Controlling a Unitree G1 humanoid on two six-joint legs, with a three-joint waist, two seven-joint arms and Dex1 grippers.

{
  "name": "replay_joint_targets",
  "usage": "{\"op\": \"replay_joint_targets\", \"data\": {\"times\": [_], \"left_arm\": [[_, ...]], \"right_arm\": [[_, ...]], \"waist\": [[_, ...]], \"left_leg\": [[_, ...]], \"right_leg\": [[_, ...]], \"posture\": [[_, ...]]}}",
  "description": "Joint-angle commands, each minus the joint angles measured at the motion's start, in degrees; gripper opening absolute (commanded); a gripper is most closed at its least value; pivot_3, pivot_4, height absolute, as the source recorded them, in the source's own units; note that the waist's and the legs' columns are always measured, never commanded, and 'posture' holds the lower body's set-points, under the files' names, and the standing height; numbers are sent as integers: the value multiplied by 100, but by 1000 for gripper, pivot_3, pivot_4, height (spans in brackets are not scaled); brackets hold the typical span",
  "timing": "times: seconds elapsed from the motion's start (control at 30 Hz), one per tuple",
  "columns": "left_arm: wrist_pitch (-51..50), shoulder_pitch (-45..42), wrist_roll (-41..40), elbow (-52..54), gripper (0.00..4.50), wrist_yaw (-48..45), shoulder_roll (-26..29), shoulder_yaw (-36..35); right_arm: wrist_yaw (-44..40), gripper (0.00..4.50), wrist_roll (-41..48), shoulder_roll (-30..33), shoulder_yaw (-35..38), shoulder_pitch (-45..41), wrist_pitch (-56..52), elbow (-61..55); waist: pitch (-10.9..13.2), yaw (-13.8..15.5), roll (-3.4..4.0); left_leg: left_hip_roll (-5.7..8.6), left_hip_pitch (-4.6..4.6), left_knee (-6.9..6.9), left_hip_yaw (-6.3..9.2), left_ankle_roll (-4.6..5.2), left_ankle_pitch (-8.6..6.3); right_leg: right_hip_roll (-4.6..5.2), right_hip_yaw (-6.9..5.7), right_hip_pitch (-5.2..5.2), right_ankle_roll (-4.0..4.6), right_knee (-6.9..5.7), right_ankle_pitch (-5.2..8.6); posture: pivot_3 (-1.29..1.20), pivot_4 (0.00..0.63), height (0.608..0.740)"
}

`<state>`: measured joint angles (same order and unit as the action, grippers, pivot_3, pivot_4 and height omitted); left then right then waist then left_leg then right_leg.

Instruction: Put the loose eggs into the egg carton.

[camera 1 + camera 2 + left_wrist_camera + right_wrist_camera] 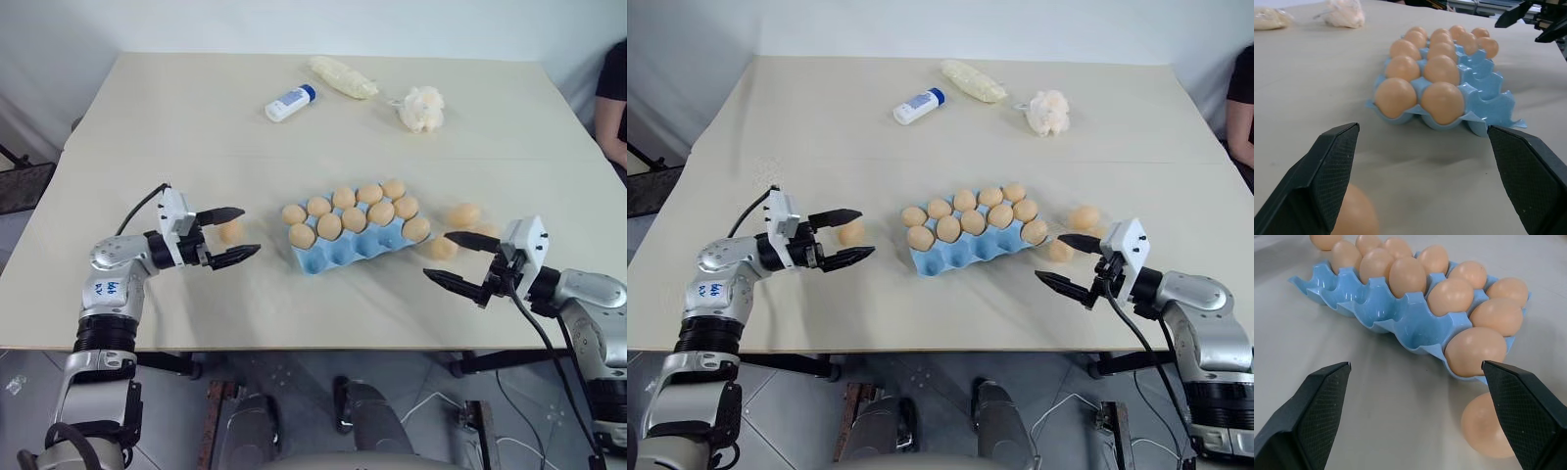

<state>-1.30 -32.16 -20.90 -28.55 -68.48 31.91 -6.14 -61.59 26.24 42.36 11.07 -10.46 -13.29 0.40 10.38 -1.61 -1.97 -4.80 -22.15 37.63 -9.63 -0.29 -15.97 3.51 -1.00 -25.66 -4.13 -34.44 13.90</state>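
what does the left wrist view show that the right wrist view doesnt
Left wrist view: the white puff and a pale wrapped bundle at the far table edge, the right gripper beyond the carton, and a loose egg by its own open fingers.

Right wrist view: the carton's mostly empty near row, and a loose egg on the table beside the carton's end.

Both: the blue egg carton with two filled rows, the tan table, and open black fingers.
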Motion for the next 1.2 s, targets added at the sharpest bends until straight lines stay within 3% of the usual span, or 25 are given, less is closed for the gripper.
{"op": "replay_joint_targets", "data": {"times": [0.03,0.43,0.7,0.93,1.2], "left_arm": [[188,-206,-11,-22,4469,2,-23,-68],[-38,-376,112,-21,4469,110,-25,83],[243,-641,38,-414,4469,-602,-247,197],[385,-891,-16,-859,4469,-1131,-313,221],[388,-862,-112,-848,4469,-1349,-326,104]], "right_arm": [[-27,4500,14,30,80,-92,135,-61],[649,4500,78,87,589,273,-99,-754],[2051,4500,316,-187,1553,1996,-1320,-3119],[2821,4500,559,-547,1855,2740,-2019,-4030],[3375,4500,329,-937,1409,2243,-1983,-3641]], "waist": [[0,0,0],[0,4,0],[0,17,0],[0,-3,0],[-1,-13,-1]], "left_leg": [[0,0,1,0,0,0],[0,0,4,1,0,0],[1,-10,8,16,-4,-3],[1,-2,9,18,0,-2],[3,-6,9,17,7,-1]], "right_leg": [[0,0,0,0,-1,0],[1,0,0,0,-6,0],[1,-10,2,2,1,2],[-1,-8,9,16,1,10],[-1,-6,9,19,13,11]], "posture": [[0,150,740],[0,150,740],[0,150,740],[0,150,740],[0,150,740]]}}
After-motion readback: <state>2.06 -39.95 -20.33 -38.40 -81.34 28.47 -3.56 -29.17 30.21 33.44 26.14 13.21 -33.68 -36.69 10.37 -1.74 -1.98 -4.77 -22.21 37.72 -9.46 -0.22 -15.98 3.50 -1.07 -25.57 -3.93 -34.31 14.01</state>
